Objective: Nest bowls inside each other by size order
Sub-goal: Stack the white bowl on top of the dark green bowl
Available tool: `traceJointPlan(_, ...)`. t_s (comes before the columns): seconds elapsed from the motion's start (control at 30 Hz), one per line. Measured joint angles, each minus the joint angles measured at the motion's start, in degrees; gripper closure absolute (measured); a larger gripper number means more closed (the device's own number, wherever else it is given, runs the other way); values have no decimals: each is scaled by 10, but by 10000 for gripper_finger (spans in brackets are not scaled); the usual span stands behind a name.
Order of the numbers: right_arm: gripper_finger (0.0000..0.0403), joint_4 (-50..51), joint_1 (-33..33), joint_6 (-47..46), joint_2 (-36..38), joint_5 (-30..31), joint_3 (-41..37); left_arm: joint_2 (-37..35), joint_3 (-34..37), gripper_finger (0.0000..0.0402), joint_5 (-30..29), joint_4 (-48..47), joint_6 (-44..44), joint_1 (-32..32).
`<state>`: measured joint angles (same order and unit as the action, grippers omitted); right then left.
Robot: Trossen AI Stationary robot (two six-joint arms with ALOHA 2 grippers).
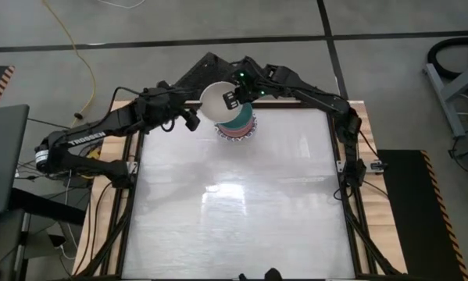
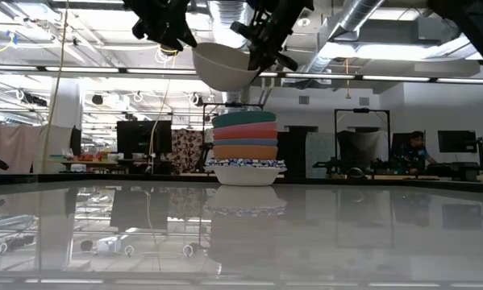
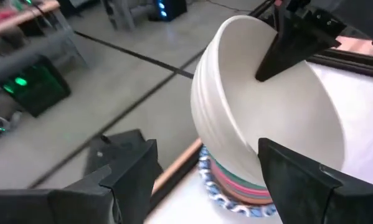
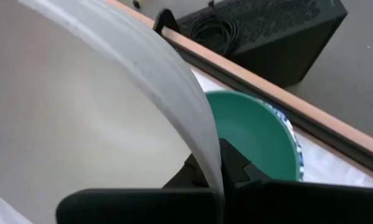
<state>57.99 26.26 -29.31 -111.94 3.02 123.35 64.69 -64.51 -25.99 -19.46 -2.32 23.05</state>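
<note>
A cream bowl hangs in the air, held by my right gripper, above the stack of nested bowls and a little to its left. The stack stands near the table's far edge: a teal bowl on top, then pink and orange ones, and a white bowl with a blue patterned rim at the bottom, on the table. My left gripper is open and empty, close beside the cream bowl on its left. In the left wrist view its fingers stand before the bowl's outer wall. My right gripper holds the cream bowl by its rim on the side toward the table's right. One finger is inside the bowl and one outside. The fingers slant down from the right. The bowl is lifted clear above the stack, mouth up and slightly tilted.
The white table top spreads toward the near edge with nothing else on it. A wooden border runs along the far edge just behind the stack. A black box lies on the floor beyond it.
</note>
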Motion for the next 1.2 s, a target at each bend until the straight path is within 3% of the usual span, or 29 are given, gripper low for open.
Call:
traceJointPlan(0.13, 398, 28, 4, 6, 2, -6, 0, -6, 0, 138, 48, -15, 49, 16)
traceJointPlan(0.33, 398, 60, 22, 5, 9, -34, 0, -12, -17, 138, 180, -38, 121, 61)
traceJointPlan(0.5, 398, 61, 33, 4, 8, -68, 0, -14, -23, 138, 218, -59, 133, 82)
traceJointPlan(0.67, 398, 75, 61, 3, 8, -117, 0, -17, -23, 138, 225, -78, 134, 85)
traceJointPlan(1.2, 398, 114, 108, 10, -36, -188, 0, -17, -23, 139, 204, -115, 129, 85)
